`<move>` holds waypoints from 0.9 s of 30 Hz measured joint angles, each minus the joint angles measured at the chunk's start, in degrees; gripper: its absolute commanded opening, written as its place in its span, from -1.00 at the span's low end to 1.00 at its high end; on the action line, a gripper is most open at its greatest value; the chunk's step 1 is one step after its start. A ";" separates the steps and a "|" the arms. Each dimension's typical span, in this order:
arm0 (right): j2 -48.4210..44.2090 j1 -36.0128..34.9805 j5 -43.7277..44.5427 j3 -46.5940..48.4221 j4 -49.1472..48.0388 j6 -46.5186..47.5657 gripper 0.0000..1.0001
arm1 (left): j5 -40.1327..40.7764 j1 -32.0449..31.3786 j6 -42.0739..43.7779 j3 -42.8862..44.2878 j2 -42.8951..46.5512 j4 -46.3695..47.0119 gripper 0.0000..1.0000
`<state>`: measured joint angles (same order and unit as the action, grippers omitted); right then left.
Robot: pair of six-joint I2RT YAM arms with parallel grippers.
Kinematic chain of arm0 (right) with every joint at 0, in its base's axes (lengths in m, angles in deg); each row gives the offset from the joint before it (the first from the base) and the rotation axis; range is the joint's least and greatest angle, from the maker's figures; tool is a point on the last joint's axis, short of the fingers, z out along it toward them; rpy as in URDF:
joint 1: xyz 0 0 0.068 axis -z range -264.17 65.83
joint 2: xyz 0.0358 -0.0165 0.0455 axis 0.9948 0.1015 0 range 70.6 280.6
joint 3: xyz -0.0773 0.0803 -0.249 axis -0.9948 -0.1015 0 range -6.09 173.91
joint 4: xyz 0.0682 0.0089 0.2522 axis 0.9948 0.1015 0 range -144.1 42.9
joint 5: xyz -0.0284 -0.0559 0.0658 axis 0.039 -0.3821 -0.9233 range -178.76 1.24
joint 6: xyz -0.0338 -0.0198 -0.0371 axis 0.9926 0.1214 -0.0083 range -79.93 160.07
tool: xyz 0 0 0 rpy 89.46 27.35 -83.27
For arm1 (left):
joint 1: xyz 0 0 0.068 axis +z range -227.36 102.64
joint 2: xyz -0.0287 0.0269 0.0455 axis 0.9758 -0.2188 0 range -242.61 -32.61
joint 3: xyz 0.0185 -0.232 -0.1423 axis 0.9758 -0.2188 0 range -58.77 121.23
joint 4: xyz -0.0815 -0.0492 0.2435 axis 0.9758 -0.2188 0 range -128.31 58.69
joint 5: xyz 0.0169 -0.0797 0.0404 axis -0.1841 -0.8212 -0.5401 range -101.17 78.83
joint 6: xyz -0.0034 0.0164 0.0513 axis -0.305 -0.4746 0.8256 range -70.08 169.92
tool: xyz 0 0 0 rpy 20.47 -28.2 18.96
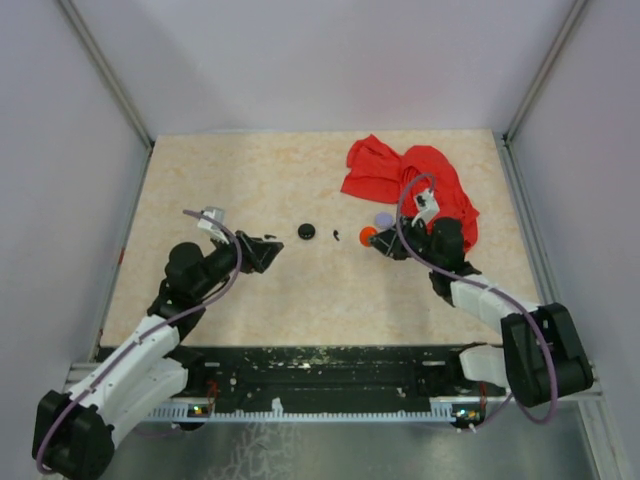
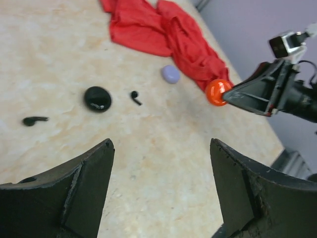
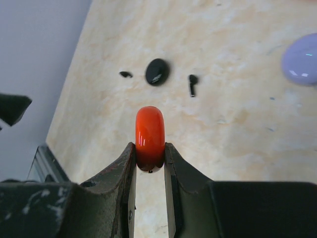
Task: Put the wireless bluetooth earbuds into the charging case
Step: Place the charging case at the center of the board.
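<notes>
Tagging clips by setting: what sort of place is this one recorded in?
Most likely a lab robot workcell, not a home. Plain pale walls and metal corner posts box in a marbled tabletop, and the left arm and right arm are bolted to a black rail at its near edge.

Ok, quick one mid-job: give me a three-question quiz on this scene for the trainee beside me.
1. Fill in: the charging case lies on the table between the two ___.
2. True or false: the left gripper is gripping something.
3. The right gripper holds: A the charging case, B the red disc, C nothing.

Key: 1 earbuds; 2 false, its jaws stand wide and empty; 3 B.
</notes>
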<state>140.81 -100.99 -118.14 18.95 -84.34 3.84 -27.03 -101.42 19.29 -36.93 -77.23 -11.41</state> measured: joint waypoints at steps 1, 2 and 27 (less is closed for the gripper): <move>0.00 1.25 0.76 0.00 0.92 -0.02 -1.00 | 1.27 0.00 0.87 0.00 0.13 -1.44 0.71; 0.00 2.38 1.51 0.00 1.77 -0.15 -1.00 | 2.58 0.00 1.60 0.00 0.24 -2.69 0.73; 24.48 12.46 7.56 8.90 5.70 -6.78 -0.48 | 13.38 0.00 10.14 -6.99 -2.32 -1.75 0.95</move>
<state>165.29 -88.53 -110.58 27.84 -78.63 -2.94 -13.65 -101.42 29.43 -43.92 -79.55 -13.16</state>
